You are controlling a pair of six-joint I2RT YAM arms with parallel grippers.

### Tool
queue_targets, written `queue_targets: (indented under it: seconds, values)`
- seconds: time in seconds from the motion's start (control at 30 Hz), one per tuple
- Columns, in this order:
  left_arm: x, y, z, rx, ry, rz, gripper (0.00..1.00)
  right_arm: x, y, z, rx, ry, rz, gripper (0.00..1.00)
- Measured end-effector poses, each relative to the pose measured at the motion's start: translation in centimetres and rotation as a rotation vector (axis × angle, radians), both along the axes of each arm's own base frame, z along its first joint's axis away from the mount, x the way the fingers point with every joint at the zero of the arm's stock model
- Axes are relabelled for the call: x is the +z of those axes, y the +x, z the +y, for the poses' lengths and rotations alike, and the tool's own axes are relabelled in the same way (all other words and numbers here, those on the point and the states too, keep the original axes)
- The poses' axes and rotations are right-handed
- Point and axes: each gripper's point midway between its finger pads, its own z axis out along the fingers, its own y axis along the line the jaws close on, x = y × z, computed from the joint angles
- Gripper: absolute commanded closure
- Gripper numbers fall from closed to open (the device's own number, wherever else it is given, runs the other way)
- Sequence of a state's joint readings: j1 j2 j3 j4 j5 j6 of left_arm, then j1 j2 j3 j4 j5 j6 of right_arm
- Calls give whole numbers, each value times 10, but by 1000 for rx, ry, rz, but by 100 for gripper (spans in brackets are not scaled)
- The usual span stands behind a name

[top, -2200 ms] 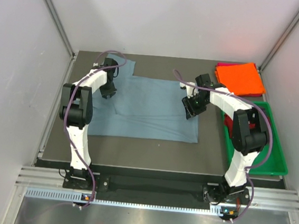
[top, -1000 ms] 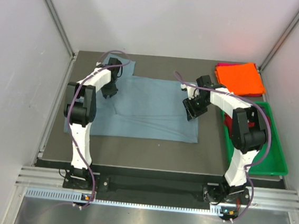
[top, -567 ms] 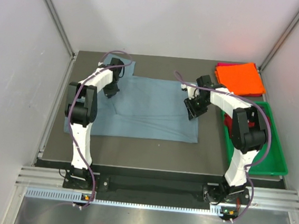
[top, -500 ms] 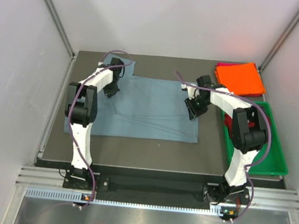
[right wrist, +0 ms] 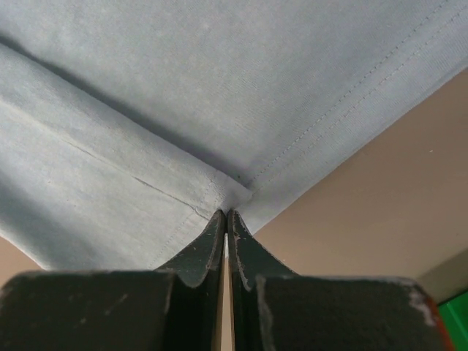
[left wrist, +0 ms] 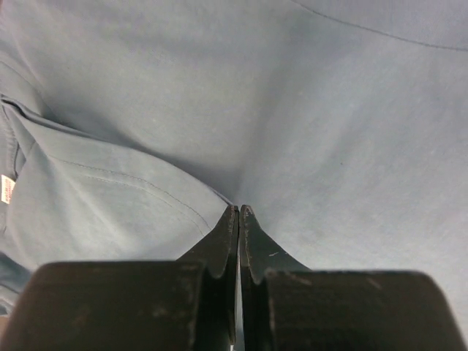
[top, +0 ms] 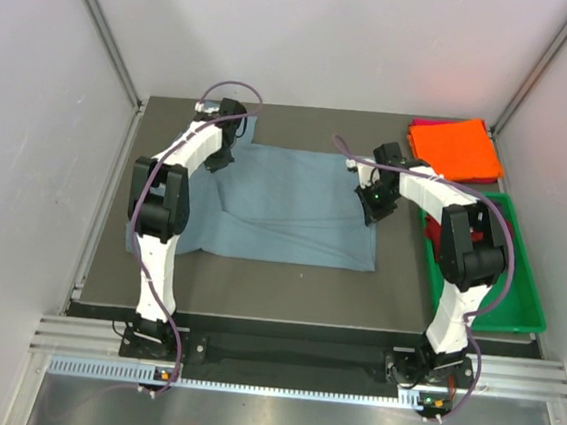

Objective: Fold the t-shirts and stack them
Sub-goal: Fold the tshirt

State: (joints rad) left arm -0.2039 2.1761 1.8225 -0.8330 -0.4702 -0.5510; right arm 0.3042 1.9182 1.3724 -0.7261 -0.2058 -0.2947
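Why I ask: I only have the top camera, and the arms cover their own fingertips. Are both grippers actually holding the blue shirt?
Observer: Yes for the left. Its wrist camera shows the left gripper shut, with a ridge of the blue shirt pinched between its tips.
Operator: And the right one?
Observer: The right gripper is shut too. It pinches the shirt at its stitched hem, with bare table right beside the grip.
Operator: Any clue which part of the shirt the left one has?
Observer: A small white label shows at the left edge of the left wrist view, next to a stitched seam.
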Motion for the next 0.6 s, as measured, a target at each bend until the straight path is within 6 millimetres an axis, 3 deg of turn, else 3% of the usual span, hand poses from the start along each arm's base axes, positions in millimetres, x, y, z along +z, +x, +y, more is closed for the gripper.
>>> queue_targets:
  seconds: [0.6]
  values:
    - [-19, -2, 12, 20, 79, 44, 100, -1, -2, -15, -120, -46, 5, 100]
